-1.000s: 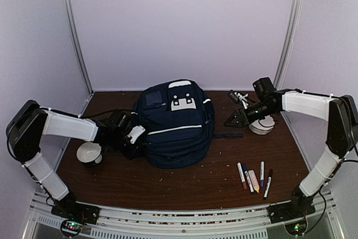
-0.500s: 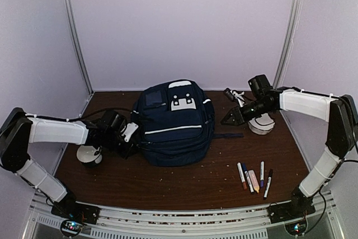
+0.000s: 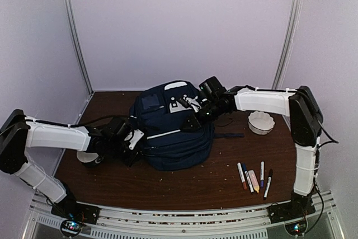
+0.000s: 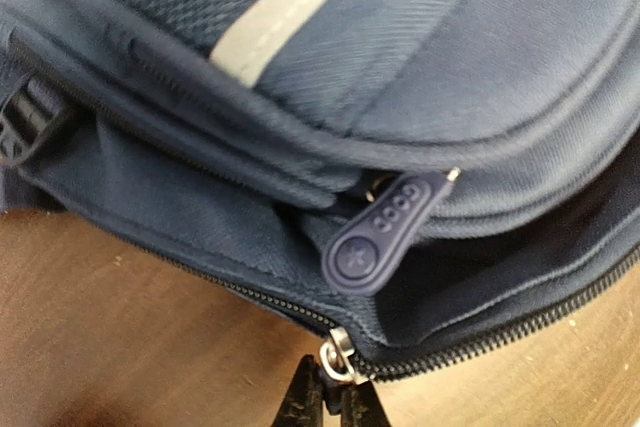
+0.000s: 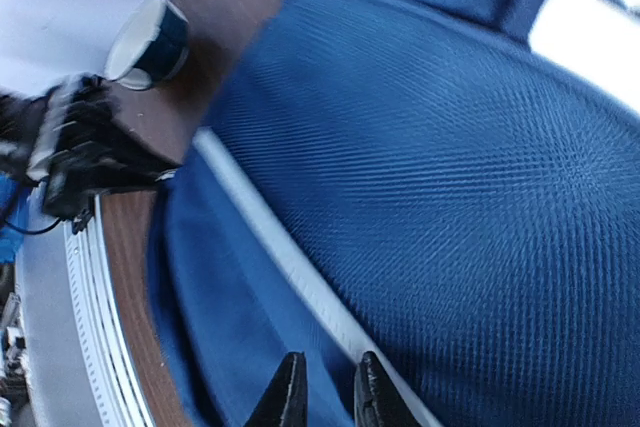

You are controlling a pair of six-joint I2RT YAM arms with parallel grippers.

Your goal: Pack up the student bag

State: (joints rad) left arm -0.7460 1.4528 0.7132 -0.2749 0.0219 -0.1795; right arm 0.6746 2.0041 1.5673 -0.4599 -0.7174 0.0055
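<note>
The student bag (image 3: 173,130), a large navy-blue backpack with a grey stripe and white patches, lies in the middle of the brown table. My left gripper (image 3: 134,141) is at the bag's lower left edge. In the left wrist view its jaws (image 4: 335,402) are shut on the small metal zip pull (image 4: 340,357) of the main zip, just above the table; a navy rubber zip pull (image 4: 385,232) hangs above it. My right gripper (image 3: 193,118) reaches over the bag's top. Its fingertips (image 5: 328,397) stand a narrow gap apart over the blue fabric beside the grey stripe (image 5: 290,267), nothing between them.
Several marker pens (image 3: 254,178) lie at the front right of the table (image 3: 184,186). A white scalloped bowl (image 3: 261,121) sits at the right. A white cup with a dark rim (image 3: 89,157) stands left of the bag, behind my left arm.
My right arm swung left from beside the white bowl to over the bag, its jaws narrowing. My left gripper closed on the zip pull at the bag's left edge.
</note>
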